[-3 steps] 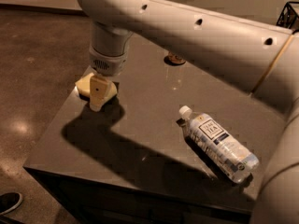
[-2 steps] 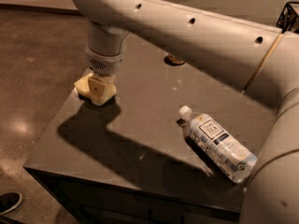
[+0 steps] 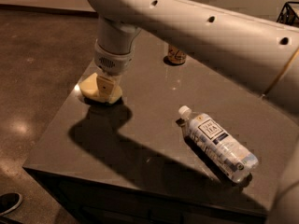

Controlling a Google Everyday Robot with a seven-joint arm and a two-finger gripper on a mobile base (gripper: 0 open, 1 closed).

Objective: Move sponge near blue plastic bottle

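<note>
The pale yellow sponge [image 3: 93, 90] lies on the dark table near its left edge. My gripper [image 3: 105, 87] hangs from the white wrist straight down onto the sponge and covers its middle. The blue plastic bottle [image 3: 216, 143] lies on its side on the right part of the table, with its white cap pointing toward the sponge and its white and dark blue label facing up. A wide stretch of tabletop separates the bottle from the sponge.
A gold drink can [image 3: 176, 55] stands on the far part of the table, partly hidden behind my arm. The white arm [image 3: 210, 36] spans the top of the view. The table [image 3: 140, 139] drops off at its left and front edges to a brown floor. A dark shoe [image 3: 8, 202] shows at the bottom left.
The gripper has stayed over the sponge, which rests in much the same spot. The bottle has not moved.
</note>
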